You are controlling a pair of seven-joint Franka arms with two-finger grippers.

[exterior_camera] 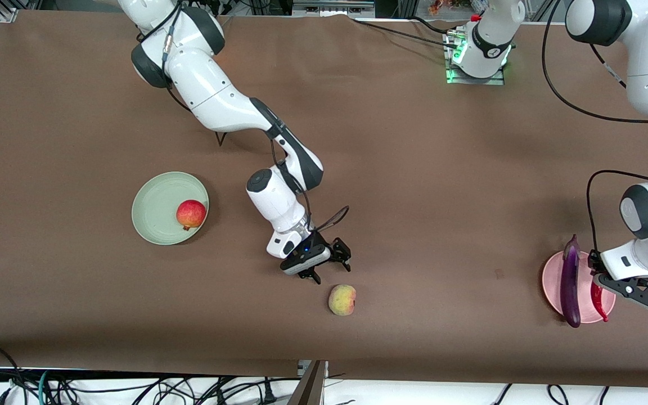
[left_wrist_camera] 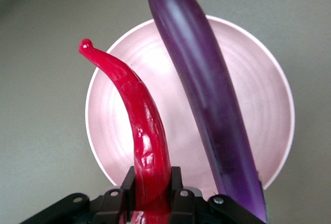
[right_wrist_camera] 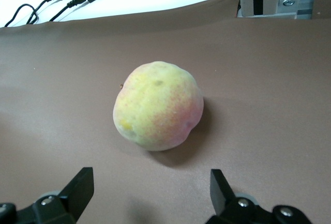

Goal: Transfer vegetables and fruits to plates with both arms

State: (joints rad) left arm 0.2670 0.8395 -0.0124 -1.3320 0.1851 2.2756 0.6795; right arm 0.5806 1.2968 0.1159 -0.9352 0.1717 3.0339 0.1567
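Right gripper (right_wrist_camera: pixel 150 193) fingers spread wide over the bare table, peach (right_wrist_camera: pixel 158 105) just ahead, not yet straddled; a shallow closure could roll it away. Left gripper (left_wrist_camera: pixel 152 195) clamped on the chili (left_wrist_camera: pixel 142 131) over the pink plate (left_wrist_camera: pixel 111 125); dropped, it may bump the eggplant (left_wrist_camera: pixel 207 94) off the rim.

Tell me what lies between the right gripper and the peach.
Nothing: in the right wrist view only bare brown table separates the open right gripper from the peach.
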